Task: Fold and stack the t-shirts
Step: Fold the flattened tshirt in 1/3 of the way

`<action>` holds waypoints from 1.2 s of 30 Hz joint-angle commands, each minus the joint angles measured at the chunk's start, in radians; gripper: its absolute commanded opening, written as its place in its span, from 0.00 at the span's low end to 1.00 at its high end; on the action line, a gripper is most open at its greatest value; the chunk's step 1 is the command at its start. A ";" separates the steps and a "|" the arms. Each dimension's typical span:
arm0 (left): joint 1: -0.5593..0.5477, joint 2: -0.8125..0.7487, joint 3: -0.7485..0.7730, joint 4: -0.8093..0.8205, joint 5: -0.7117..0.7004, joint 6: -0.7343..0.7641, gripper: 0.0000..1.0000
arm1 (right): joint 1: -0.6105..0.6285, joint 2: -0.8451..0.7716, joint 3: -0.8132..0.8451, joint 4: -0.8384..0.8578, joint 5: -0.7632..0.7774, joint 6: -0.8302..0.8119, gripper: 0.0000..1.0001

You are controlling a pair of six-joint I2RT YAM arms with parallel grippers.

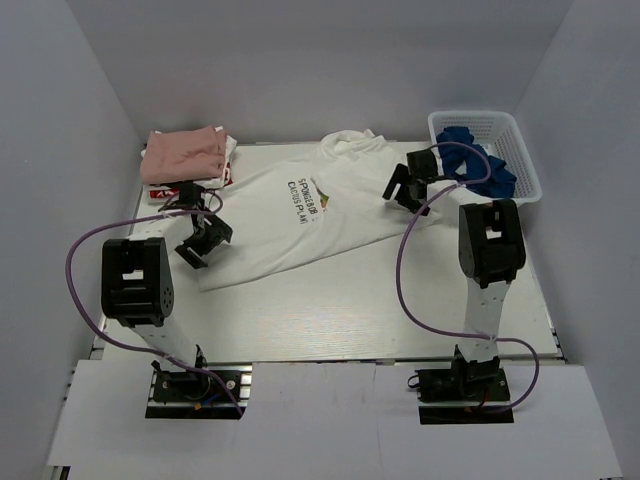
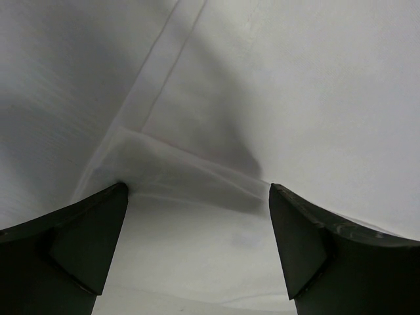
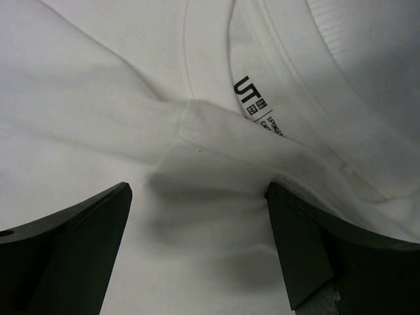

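The large white t-shirt [image 1: 300,215] with dark lettering lies spread across the middle of the table. My left gripper [image 1: 205,240] is open at its lower left edge. In the left wrist view the open jaws [image 2: 197,187] straddle a folded hem corner of the white cloth [image 2: 295,98]. My right gripper [image 1: 405,190] is open over the shirt's right side, near the collar. In the right wrist view the open jaws [image 3: 197,187] straddle a cloth fold [image 3: 98,131] below the neck label [image 3: 252,98]. The folded dusty-pink tee [image 1: 183,152] lies at the back left on the white-and-red printed tee [image 1: 165,192].
A white basket [image 1: 528,150] with blue cloth items [image 1: 470,150] stands at the back right. White walls close in the table on three sides. Purple cables loop from both arms.
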 commanded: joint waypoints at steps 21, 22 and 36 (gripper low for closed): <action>0.017 -0.262 -0.345 -0.337 -0.104 -0.155 1.00 | 0.043 -0.727 -0.878 -0.257 0.049 0.284 0.90; 0.017 -0.285 -0.345 -0.337 -0.090 -0.155 1.00 | 0.045 -0.786 -0.893 -0.271 0.060 0.287 0.90; 0.028 -0.292 0.055 -0.250 -0.178 -0.118 1.00 | 0.049 -0.824 -0.548 -0.101 -0.050 0.019 0.90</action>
